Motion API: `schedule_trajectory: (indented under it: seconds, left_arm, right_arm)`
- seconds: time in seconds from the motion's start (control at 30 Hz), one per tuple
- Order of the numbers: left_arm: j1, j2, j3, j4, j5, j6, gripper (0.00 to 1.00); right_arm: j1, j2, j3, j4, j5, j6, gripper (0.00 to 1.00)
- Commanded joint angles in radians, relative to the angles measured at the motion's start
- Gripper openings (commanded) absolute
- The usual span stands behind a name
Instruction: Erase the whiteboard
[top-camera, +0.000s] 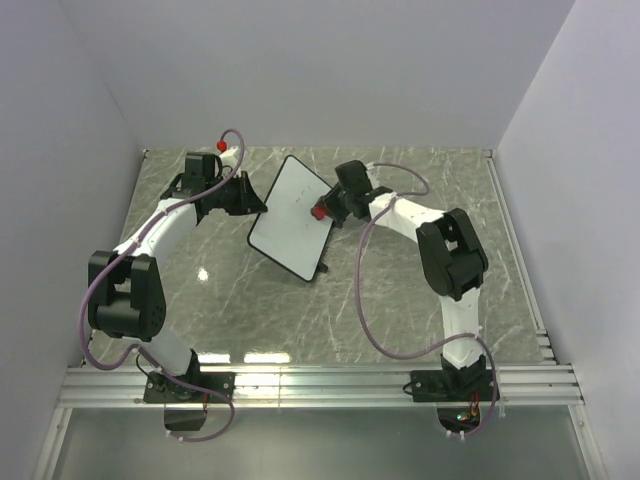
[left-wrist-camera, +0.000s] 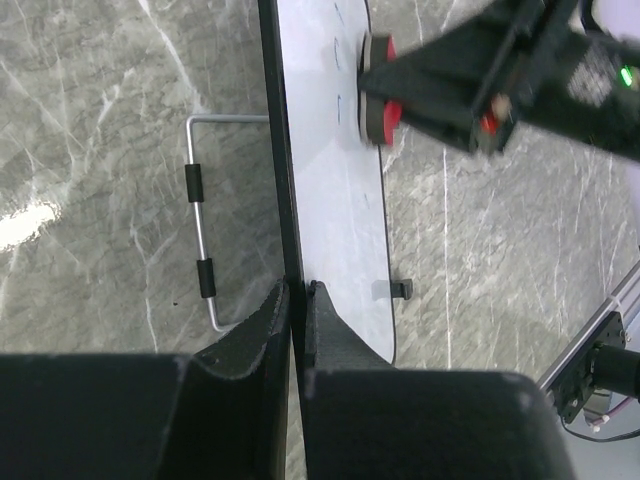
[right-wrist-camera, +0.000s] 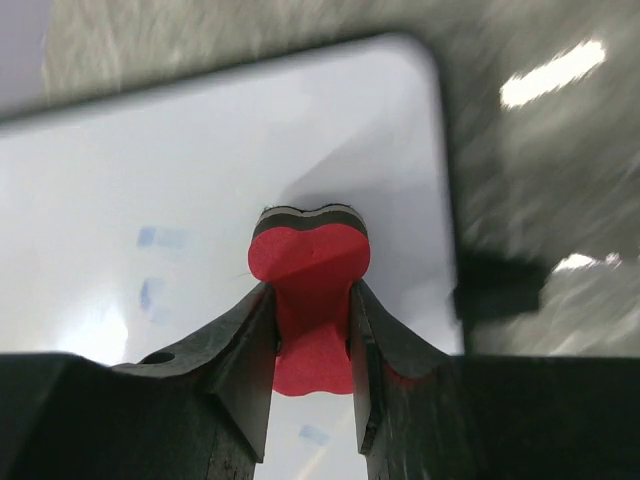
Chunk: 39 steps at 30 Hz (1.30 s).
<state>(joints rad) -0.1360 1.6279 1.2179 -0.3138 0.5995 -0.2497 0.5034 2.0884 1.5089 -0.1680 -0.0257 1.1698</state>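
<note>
**Desk:** What is the right gripper (right-wrist-camera: 312, 335) carrying?

**Photographer:** Its jaws are clamped on a small red bone-shaped foam eraser (right-wrist-camera: 310, 262). The dark felt face is pressed to the flat white, black-rimmed whiteboard (top-camera: 290, 215), beside faint bluish marks (right-wrist-camera: 160, 238).

**Desk:** And the left gripper (left-wrist-camera: 298, 292)?

**Photographer:** It is pinched shut on the board's rim, likely steadying it against the wiping. The board sits mid-table, between both arms, on the grey marble table (top-camera: 420, 300). A wire stand (left-wrist-camera: 200, 240) is behind it.

Grey marble-patterned tabletop (top-camera: 280, 320) enclosed by plain white walls (top-camera: 330, 70) (aluminium rails (top-camera: 320, 385) along its near edge); a small red bone-shaped eraser (right-wrist-camera: 310, 270) with a dark felt face.
</note>
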Motion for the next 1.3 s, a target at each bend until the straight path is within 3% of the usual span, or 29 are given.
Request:
schedule_trajectory:
  seconds: [0.0, 0.27, 0.5, 0.9, 1.27]
  left_arm:
    - [-0.037, 0.033, -0.003, -0.096, 0.017, 0.046, 0.00]
    - [-0.037, 0.029, -0.012, -0.088, 0.016, 0.044, 0.00]
    - [-0.037, 0.023, -0.024, -0.079, 0.023, 0.043, 0.00]
    - [-0.050, -0.003, -0.035, -0.080, 0.020, 0.043, 0.00]
    - [-0.062, -0.036, -0.064, -0.084, 0.011, 0.049, 0.00]
  right_arm:
    - [0.147, -0.050, -0.059, 0.041, -0.079, 0.054, 0.00]
    - [0.233, -0.148, -0.286, 0.108, -0.066, 0.142, 0.00]
    - [0.184, -0.185, -0.395, 0.125, -0.039, 0.146, 0.00]
    - [0.043, 0.001, 0.013, -0.033, -0.013, 0.013, 0.00]
    - [-0.002, 0.208, 0.359, -0.038, -0.043, 0.070, 0.00]
